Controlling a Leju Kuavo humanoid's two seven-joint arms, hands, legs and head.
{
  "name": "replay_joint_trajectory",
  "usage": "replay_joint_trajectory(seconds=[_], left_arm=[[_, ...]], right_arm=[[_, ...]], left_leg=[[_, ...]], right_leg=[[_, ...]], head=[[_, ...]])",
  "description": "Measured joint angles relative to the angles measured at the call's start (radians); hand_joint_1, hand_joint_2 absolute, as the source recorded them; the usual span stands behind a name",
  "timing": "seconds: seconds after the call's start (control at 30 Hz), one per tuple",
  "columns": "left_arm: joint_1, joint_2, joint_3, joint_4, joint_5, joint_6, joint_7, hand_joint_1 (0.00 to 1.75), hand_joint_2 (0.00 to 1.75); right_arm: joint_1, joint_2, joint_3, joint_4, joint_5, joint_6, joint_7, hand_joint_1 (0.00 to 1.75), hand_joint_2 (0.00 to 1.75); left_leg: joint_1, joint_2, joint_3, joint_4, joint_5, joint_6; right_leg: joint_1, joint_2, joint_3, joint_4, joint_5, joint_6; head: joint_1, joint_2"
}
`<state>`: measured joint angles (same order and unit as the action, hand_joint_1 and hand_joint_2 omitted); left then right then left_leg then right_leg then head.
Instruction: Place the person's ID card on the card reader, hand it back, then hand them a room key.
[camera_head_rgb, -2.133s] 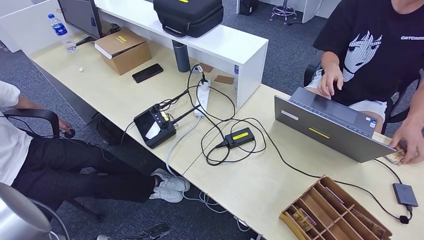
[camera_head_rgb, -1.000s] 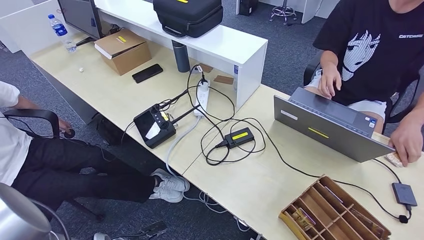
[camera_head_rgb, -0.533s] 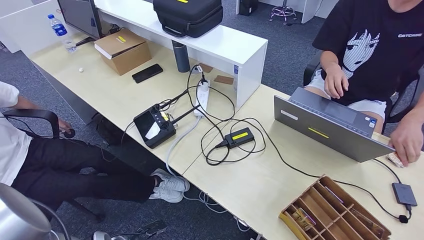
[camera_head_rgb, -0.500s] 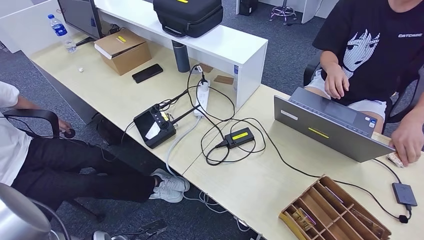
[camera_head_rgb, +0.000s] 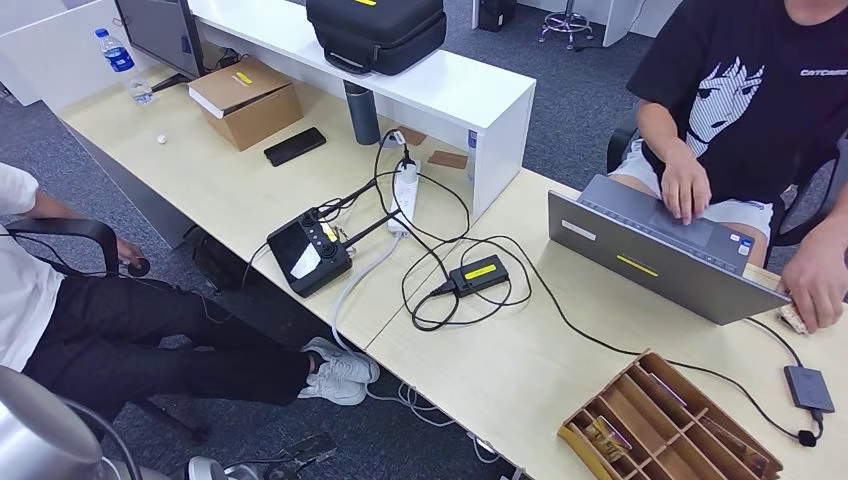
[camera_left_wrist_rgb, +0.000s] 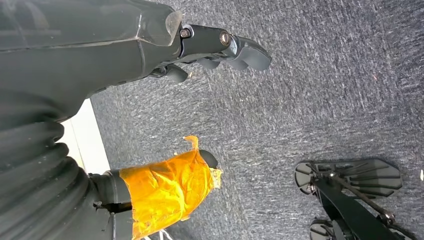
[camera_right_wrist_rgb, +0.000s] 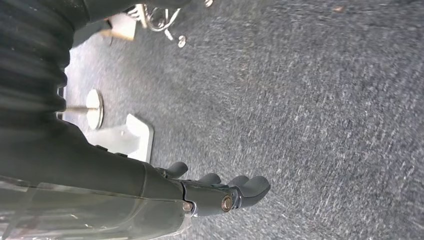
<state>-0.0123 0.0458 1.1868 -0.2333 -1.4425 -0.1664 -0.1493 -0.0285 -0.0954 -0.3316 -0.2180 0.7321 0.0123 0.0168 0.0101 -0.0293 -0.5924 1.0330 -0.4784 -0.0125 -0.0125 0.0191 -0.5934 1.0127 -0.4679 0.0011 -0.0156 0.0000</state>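
A person in a black T-shirt sits at the right end of the table, one hand (camera_head_rgb: 815, 288) resting on a card (camera_head_rgb: 795, 318) at the table's right edge. A small black card reader (camera_head_rgb: 810, 388) on a cable lies just in front of that. A wooden slotted organiser (camera_head_rgb: 670, 425) beside it has cards in some of its slots. My left hand (camera_left_wrist_rgb: 100, 55) hangs over the grey carpet, fingers apart, holding nothing; its thumb (camera_left_wrist_rgb: 170, 185) is wrapped in orange tape. My right hand (camera_right_wrist_rgb: 150, 190) also hangs above the carpet, empty, fingers extended.
An open laptop (camera_head_rgb: 660, 255) stands in front of the person, whose other hand (camera_head_rgb: 688, 188) is on its keyboard. Left of it lie a black adapter (camera_head_rgb: 478, 272), looping cables and a controller (camera_head_rgb: 310, 250). Another person (camera_head_rgb: 60, 320) sits at the left.
The person's hand by the laptop has moved down onto the keyboard. Their other hand stays on the card. My hands still hang by the floor.
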Motion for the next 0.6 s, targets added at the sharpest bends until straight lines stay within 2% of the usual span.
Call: replay_joint_trajectory(seconds=[0.03,0.07,0.17,0.3,0.37,0.5,0.53,0.57,0.6], left_arm=[[-0.001,0.000,0.000,0.000,-0.001,-0.001,0.001,0.00,1.75],[-0.001,0.000,0.000,0.000,-0.001,-0.002,0.001,0.00,1.75],[-0.003,0.002,0.000,0.000,-0.004,-0.009,0.001,0.00,1.75],[-0.005,0.006,0.000,0.002,-0.007,-0.019,0.001,0.00,1.75],[-0.005,0.008,0.000,0.003,-0.008,-0.023,0.001,0.05,1.75],[-0.006,0.009,0.000,0.006,-0.010,-0.030,0.002,0.41,1.75],[-0.007,0.010,0.000,0.007,-0.012,-0.032,0.002,0.44,1.75],[-0.007,0.010,0.000,0.008,-0.013,-0.032,0.002,0.64,1.75],[-0.007,0.011,0.000,0.009,-0.015,-0.033,0.003,0.92,1.75]], right_arm=[[0.000,0.000,0.007,0.001,0.005,0.004,0.000,1.31,1.75],[0.000,0.000,0.014,0.002,0.011,0.010,-0.001,1.61,1.75],[0.000,-0.001,0.031,0.004,0.022,0.027,-0.005,1.58,1.75],[0.000,-0.004,0.045,0.007,0.026,0.038,-0.008,1.73,1.75],[-0.001,-0.006,0.049,0.007,0.027,0.042,-0.010,1.73,1.75],[-0.001,-0.009,0.055,0.008,0.030,0.054,-0.010,1.74,1.75],[-0.002,-0.009,0.056,0.009,0.031,0.058,-0.010,1.75,1.75],[-0.002,-0.009,0.058,0.009,0.033,0.062,-0.008,1.75,1.75],[-0.003,-0.009,0.059,0.009,0.035,0.066,-0.007,1.74,1.75]], left_leg=[[0.000,0.000,0.000,0.000,0.000,0.000],[0.000,0.000,0.000,0.000,0.000,0.000],[0.000,0.000,0.000,0.000,0.000,0.000],[0.000,0.000,0.000,0.000,0.000,0.000],[0.000,0.000,0.000,0.000,0.000,0.000],[0.000,0.000,0.000,0.000,0.000,0.000],[0.000,0.000,0.000,0.000,0.000,0.000],[0.000,0.000,0.000,0.000,0.000,0.000],[0.000,0.000,0.000,0.000,0.000,0.000]], right_leg=[[0.000,0.000,0.000,0.000,0.000,0.000],[0.000,0.000,0.000,0.000,0.000,0.000],[0.000,0.000,0.000,0.000,0.000,0.000],[0.000,0.000,0.000,0.000,0.000,0.000],[0.000,0.000,0.000,0.000,0.000,0.000],[0.000,0.000,0.000,0.000,0.000,0.000],[0.000,0.000,0.000,0.000,0.000,0.000],[0.000,0.000,0.000,0.000,0.000,0.000],[0.000,0.000,0.000,0.000,0.000,0.000]], head=[[0.000,0.000],[0.000,0.000],[0.000,0.000],[0.000,0.000],[0.000,0.000],[0.000,0.000],[0.000,0.000],[0.000,0.000],[0.000,0.000]])
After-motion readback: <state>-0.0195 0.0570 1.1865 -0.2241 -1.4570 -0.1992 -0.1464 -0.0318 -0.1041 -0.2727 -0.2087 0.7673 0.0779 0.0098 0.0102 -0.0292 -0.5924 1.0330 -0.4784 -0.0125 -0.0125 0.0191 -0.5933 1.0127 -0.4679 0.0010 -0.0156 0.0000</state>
